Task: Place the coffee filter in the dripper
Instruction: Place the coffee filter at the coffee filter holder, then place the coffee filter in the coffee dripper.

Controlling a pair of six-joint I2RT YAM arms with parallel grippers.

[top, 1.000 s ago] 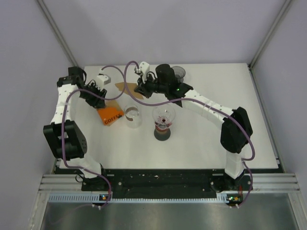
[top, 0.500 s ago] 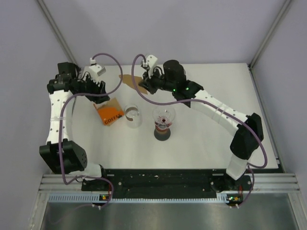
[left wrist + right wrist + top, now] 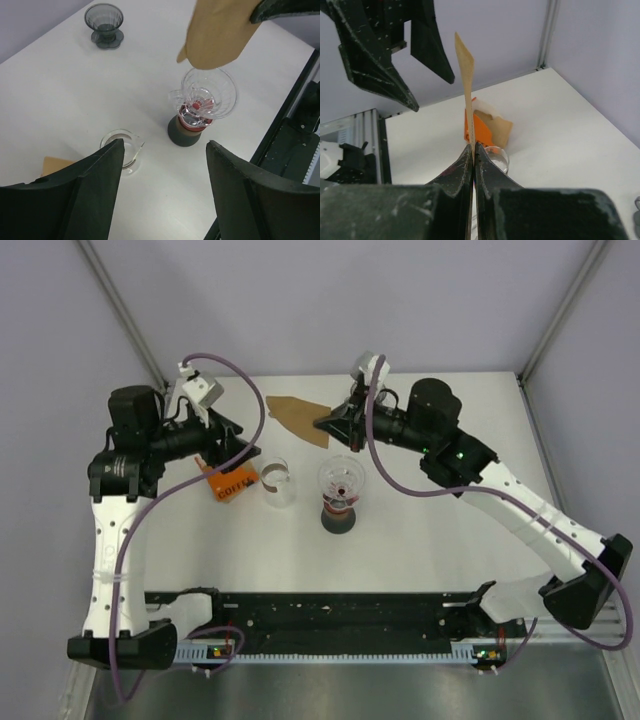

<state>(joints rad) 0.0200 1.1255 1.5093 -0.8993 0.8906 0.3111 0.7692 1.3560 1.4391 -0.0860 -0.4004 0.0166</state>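
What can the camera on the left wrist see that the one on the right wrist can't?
Only the left wrist view shows the clear dripper on its dark stand, and a dark dripper farther off on the table. Only the right wrist view shows the orange packet and the right jaws shut on the coffee filter, seen edge-on. Both views show that brown filter held in the air, and both show the left jaws standing open.
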